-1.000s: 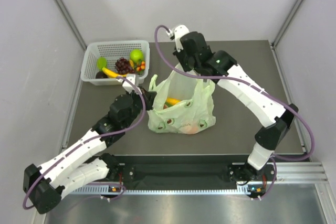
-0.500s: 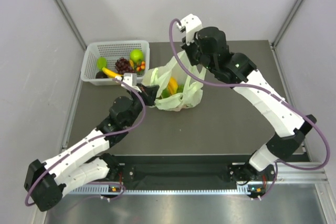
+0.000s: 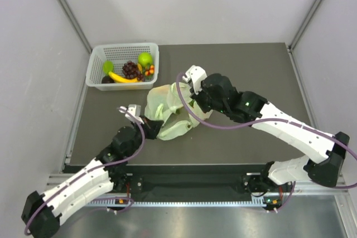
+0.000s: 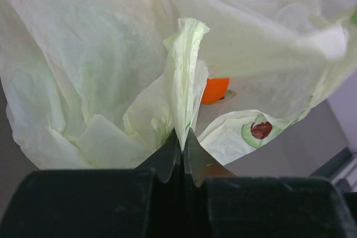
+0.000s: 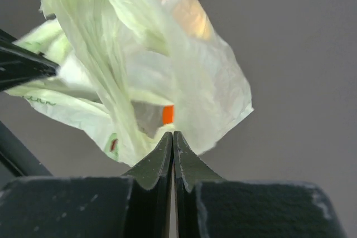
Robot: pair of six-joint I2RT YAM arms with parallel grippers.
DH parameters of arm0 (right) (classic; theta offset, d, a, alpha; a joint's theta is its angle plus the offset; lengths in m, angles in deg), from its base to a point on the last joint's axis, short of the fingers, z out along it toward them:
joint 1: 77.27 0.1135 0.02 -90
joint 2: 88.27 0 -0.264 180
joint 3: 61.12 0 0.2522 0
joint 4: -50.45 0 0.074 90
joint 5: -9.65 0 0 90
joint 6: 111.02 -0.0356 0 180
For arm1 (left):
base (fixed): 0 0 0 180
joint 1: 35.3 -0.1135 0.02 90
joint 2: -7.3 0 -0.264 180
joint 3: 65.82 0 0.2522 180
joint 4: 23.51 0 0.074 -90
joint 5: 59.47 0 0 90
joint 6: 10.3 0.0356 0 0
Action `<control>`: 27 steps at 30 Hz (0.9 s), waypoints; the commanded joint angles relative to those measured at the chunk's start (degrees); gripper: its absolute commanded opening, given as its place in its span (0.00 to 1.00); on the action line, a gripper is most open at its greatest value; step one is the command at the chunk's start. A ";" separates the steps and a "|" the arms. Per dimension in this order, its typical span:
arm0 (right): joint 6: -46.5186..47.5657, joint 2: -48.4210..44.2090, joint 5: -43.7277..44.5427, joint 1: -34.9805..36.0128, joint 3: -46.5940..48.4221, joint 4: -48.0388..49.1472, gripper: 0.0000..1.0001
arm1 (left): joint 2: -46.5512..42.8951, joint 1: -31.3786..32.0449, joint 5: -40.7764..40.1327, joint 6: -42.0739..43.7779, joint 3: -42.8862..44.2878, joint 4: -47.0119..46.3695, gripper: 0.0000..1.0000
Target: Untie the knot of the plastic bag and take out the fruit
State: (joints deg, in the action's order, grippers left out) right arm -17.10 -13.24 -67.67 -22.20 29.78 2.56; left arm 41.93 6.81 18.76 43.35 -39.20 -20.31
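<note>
Worktop [image 3: 251, 71]: dark grey, matt, rectangular, level. Pale walls close it in on the left, far and right sides. A black rail runs along the near edge.

Two items lie directly on it.

Item one: a white lattice basket [image 3: 120, 86], seated in the far left corner with its long side parallel to the far edge.

Item two: a thin pale green plastic bag [image 3: 167, 129], crumpled and slumped left of centre, to the near right of the basket. Its lower part rests on the grey surface and its upper folds stand raised. The far-left fold comes close to the basket's near right corner; contact between the two cannot be determined.
</note>
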 commanded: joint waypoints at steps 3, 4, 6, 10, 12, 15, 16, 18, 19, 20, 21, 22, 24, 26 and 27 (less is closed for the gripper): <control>-7.08 -5.15 3.74 3.11 -0.59 1.36 0.31 | -11.16 0.52 2.01 -0.82 2.16 9.92 0.21; -9.00 -5.41 5.05 3.99 -0.85 1.26 0.45 | -12.12 0.52 1.84 -0.56 3.21 10.30 0.28; -10.16 -6.11 9.53 7.15 -2.16 1.08 0.66 | -13.62 0.43 1.75 -0.03 4.44 13.90 0.42; -14.19 -5.15 17.97 12.07 -3.58 0.12 0.85 | -13.89 0.52 1.57 0.50 5.77 16.01 0.53; -15.78 -4.10 21.67 14.18 -3.67 0.20 0.86 | -13.54 0.43 1.14 0.32 6.38 16.89 0.54; -17.45 -2.96 26.32 17.08 -3.76 2.48 0.85 | -14.06 0.52 -0.18 0.06 7.26 17.95 0.54; -18.85 -2.34 27.64 17.52 -3.41 2.58 0.84 | -14.41 0.52 -0.53 -0.03 7.61 18.30 0.54; -21.49 0.03 32.73 17.53 -2.44 1.35 0.80 | -14.77 0.43 -2.11 0.23 9.36 19.88 0.57; -23.33 0.73 33.62 17.53 -2.35 1.17 0.79 | -14.86 0.43 -2.73 0.58 10.24 20.58 0.61; -24.65 2.04 35.20 17.53 -2.26 0.30 0.78 | -14.68 0.52 -3.25 1.37 11.04 21.28 0.68; -25.88 2.49 35.65 17.53 -2.35 0.03 0.74 | -14.51 0.52 -3.78 1.99 12.96 21.64 0.71; -27.81 2.84 35.83 17.62 -2.70 0.12 0.72 | -13.55 0.52 -3.87 2.69 14.11 22.08 0.74; -30.80 3.90 37.14 17.62 -4.36 0.38 0.66 | -11.97 0.52 -3.88 4.89 17.87 22.96 0.80; -32.04 4.60 37.32 17.27 -6.38 0.64 0.63 | -8.80 0.52 -3.61 7.16 20.70 23.83 0.83; -32.66 4.60 37.41 17.18 -7.18 1.25 0.56 | -7.49 0.43 -3.44 8.14 23.32 24.19 0.87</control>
State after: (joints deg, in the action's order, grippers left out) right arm -44.29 -8.83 -34.12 -5.33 24.60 2.60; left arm 31.38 7.12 15.98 47.02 -22.11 3.53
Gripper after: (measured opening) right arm 0.605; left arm 0.843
